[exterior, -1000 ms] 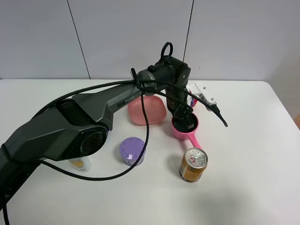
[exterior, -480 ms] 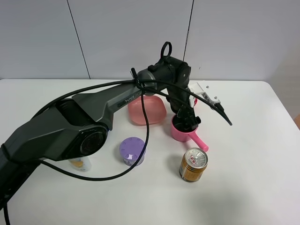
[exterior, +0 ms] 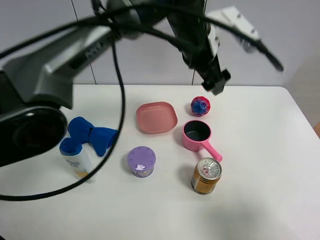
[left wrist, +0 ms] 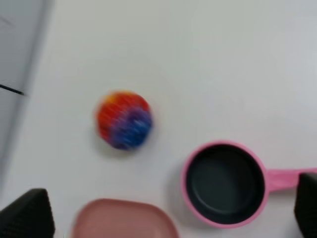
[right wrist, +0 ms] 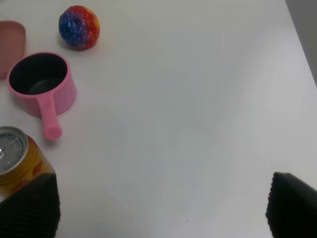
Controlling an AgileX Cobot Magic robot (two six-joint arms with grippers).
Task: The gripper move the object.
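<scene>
**Pink saucepan sits free on the tabletop, left gripper raised above it**

The pink saucepan (exterior: 197, 135) stands upright on the white tabletop (exterior: 260, 165), its dark inside facing up and its short handle pointing toward the soda can (exterior: 205, 175) that stands just beside it. Nothing touches the pan. The flat pink plate (exterior: 156, 117) lies just beside it on one side, and a red-and-blue ball (exterior: 200, 106) rests near it on the far side.

The left gripper (exterior: 216, 82) hangs high in the air, well apart from the pan and roughly above the ball, at the end of the dark arm with looping black cables. In the left wrist view the pan (left wrist: 225, 184) lies below and between the two dark fingertips (left wrist: 29, 214) at the frame's corners; these stand wide apart, grasping nothing.

In the right wrist view the right gripper (right wrist: 158, 210) is likewise spread with nothing between its tips; the pan (right wrist: 41, 85), the ball (right wrist: 79, 27) and the can (right wrist: 17, 159) lie off to one side of it.

A purple-lidded cup (exterior: 141, 162), a blue object (exterior: 92, 136) and a white bottle (exterior: 75, 157) also stand on the tabletop, well apart from the pan.
</scene>
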